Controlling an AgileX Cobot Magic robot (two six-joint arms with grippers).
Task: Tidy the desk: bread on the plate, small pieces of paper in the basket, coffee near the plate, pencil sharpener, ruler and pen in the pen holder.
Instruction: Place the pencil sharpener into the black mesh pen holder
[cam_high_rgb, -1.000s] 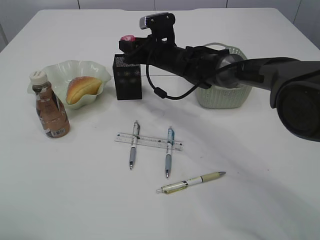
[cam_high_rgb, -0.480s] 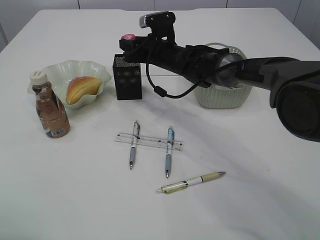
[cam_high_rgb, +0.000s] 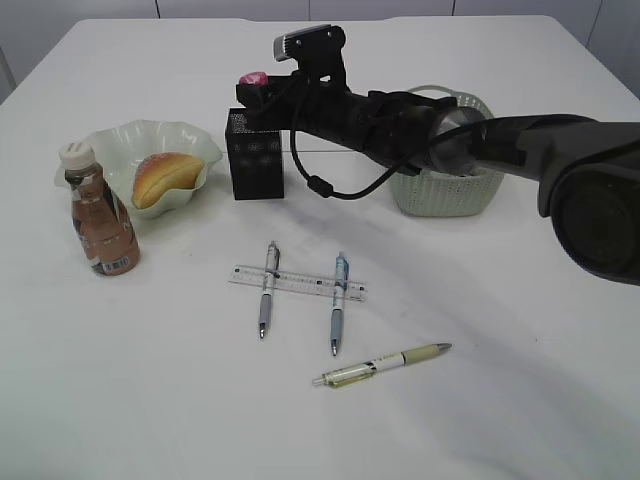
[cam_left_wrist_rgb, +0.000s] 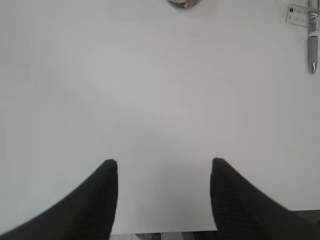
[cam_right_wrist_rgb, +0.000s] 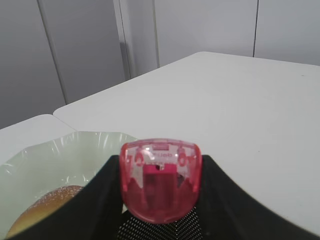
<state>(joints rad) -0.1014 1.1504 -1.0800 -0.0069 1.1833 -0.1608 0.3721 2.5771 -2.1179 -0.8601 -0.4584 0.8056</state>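
Observation:
My right gripper (cam_high_rgb: 254, 88) (cam_right_wrist_rgb: 160, 162) is shut on the pink translucent pencil sharpener (cam_high_rgb: 257, 77) (cam_right_wrist_rgb: 160, 180). It holds it just above the open top of the black mesh pen holder (cam_high_rgb: 256, 155) (cam_right_wrist_rgb: 160, 231). The bread (cam_high_rgb: 163, 177) (cam_right_wrist_rgb: 42, 210) lies on the pale green wavy plate (cam_high_rgb: 150, 135) (cam_right_wrist_rgb: 75, 147), with the coffee bottle (cam_high_rgb: 100, 215) beside it. A clear ruler (cam_high_rgb: 297, 283) lies under two pens (cam_high_rgb: 267, 290) (cam_high_rgb: 337, 303); a third pen (cam_high_rgb: 385, 365) lies nearer the front. My left gripper (cam_left_wrist_rgb: 163, 161) is open over bare table. Small pieces of paper are out of view.
The pale green woven basket (cam_high_rgb: 450, 180) stands behind my right arm, which reaches across from the right. In the left wrist view the bottle's base (cam_left_wrist_rgb: 185, 3), the ruler's end (cam_left_wrist_rgb: 300, 12) and a pen tip (cam_left_wrist_rgb: 313, 47) sit at the far edge.
My right arm has stayed still with the sharpener over the pen holder. Nothing has moved.

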